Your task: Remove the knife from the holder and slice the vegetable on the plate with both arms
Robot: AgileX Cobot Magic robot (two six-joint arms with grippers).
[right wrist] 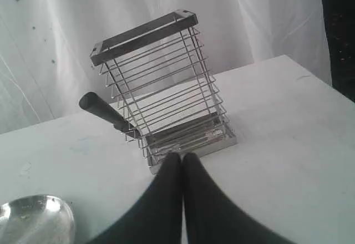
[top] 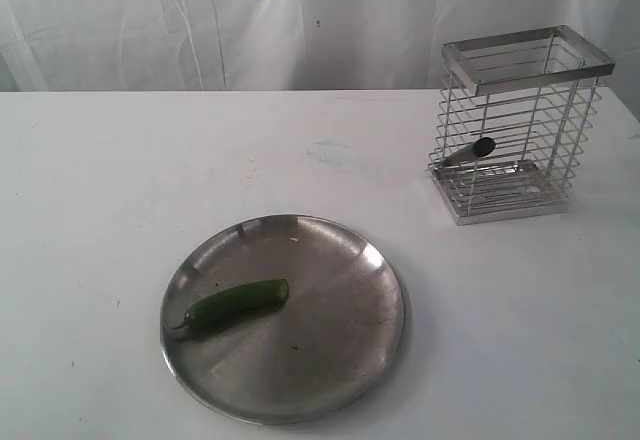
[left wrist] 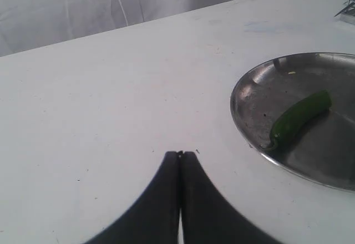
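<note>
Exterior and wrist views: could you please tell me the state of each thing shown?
knife, in the holder, handle poking out through its side wires
holder, upright
vegetable, unsliced, lying on the plate
plate, flat
left gripper, shut, empty
right gripper, shut, empty

On the tabletop (top: 100, 180), the plate (top: 320, 370) sat in front, with the vegetable (top: 235, 303) on its left half. The holder (top: 540, 75) stood behind and to the right, well apart, with the knife (top: 470, 152) low inside it, handle poking out.
</note>
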